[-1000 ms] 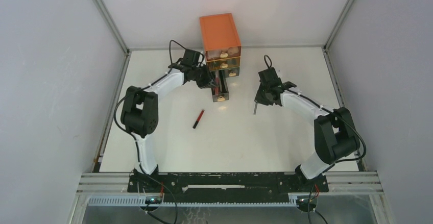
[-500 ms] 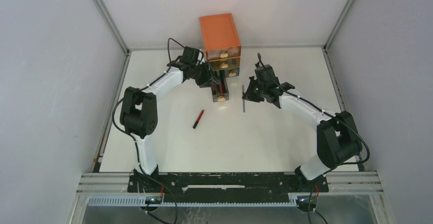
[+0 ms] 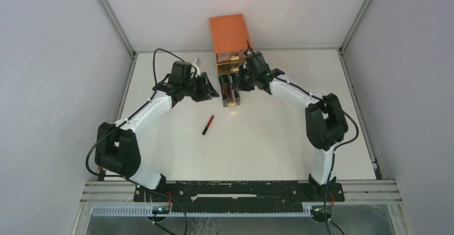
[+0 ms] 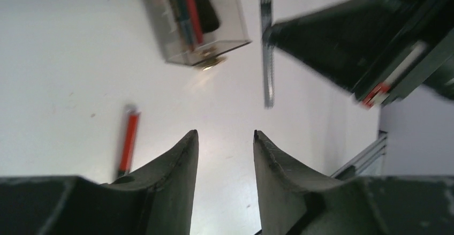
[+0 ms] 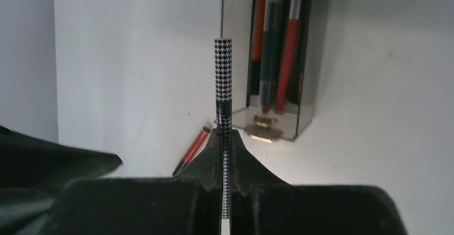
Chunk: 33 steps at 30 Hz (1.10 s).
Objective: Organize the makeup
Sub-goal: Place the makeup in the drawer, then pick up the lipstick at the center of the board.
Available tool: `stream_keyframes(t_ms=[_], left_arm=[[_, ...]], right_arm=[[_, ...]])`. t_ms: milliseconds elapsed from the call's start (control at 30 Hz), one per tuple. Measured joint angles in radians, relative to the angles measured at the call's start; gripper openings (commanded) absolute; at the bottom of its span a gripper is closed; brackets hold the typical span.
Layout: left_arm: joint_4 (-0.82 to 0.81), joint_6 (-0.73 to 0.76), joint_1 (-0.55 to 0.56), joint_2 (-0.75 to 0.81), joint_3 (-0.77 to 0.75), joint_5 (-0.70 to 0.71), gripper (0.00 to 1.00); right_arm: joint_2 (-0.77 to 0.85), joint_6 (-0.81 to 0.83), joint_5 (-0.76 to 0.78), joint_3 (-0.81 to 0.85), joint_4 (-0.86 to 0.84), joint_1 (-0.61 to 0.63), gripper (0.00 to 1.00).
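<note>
A: Right pincer is clenched on the houndstooth stick, gripping near the middle of the shaft so it sticks out on both sides.
B: Where is it relative to the drawer?
A: It's raised near the pulled-out clear drawer, at the middle of the worktop's far edge, under the orange chest. The stick runs parallel to the drawer's long side. The wrist views disagree on whether it's over the rim or just beside it, so I can't tell.
B: Why hold it parallel?
A: Probably so it drops in lengthwise next to the red pencils already lying in there. Crosswise it would bridge the walls.
B: Left side?
A: Left pincer is released and holds nothing. It hovers just left of the drawer, leaving that space to the right arm.
B: Anything left over?
A: One red pencil lies loose toward the worktop's middle, apart from the drawer. The empty left pincer looks best placed to take it.
</note>
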State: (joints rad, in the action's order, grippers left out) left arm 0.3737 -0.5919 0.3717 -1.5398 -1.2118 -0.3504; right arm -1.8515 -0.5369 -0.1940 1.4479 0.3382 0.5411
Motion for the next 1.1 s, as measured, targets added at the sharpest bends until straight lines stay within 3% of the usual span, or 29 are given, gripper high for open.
stream_keyframes(t_ms=[233, 400, 500, 667, 767, 967, 1100], left_arm=[[0.034, 0.079, -0.015, 0.089, 0.174, 0.087, 0.7], [0.058, 0.133, -0.013, 0.176, 0.282, 0.146, 0.74], [0.061, 0.148, 0.004, 0.186, 0.329, 0.18, 0.76], [0.055, 0.148, 0.056, 0.156, 0.36, 0.209, 0.77], [0.039, 0.147, 0.067, 0.104, 0.362, 0.212, 0.77], [0.033, 0.148, 0.09, 0.012, 0.362, 0.24, 0.72], [0.032, 0.148, 0.105, -0.029, 0.359, 0.253, 0.65]], right_arm=[[-0.17, -0.029, 0.021, 0.195, 0.066, 0.015, 0.0], [-0.211, -0.055, 0.048, 0.219, 0.092, 0.018, 0.0], [-0.233, -0.067, 0.064, 0.237, 0.101, 0.018, 0.07], [-0.259, -0.095, 0.084, 0.254, 0.101, 0.016, 0.38], [-0.268, -0.105, 0.095, 0.268, 0.1, 0.014, 0.5], [-0.258, -0.105, 0.11, 0.256, 0.071, 0.015, 0.51], [-0.179, -0.105, 0.111, 0.163, 0.039, 0.016, 0.51]])
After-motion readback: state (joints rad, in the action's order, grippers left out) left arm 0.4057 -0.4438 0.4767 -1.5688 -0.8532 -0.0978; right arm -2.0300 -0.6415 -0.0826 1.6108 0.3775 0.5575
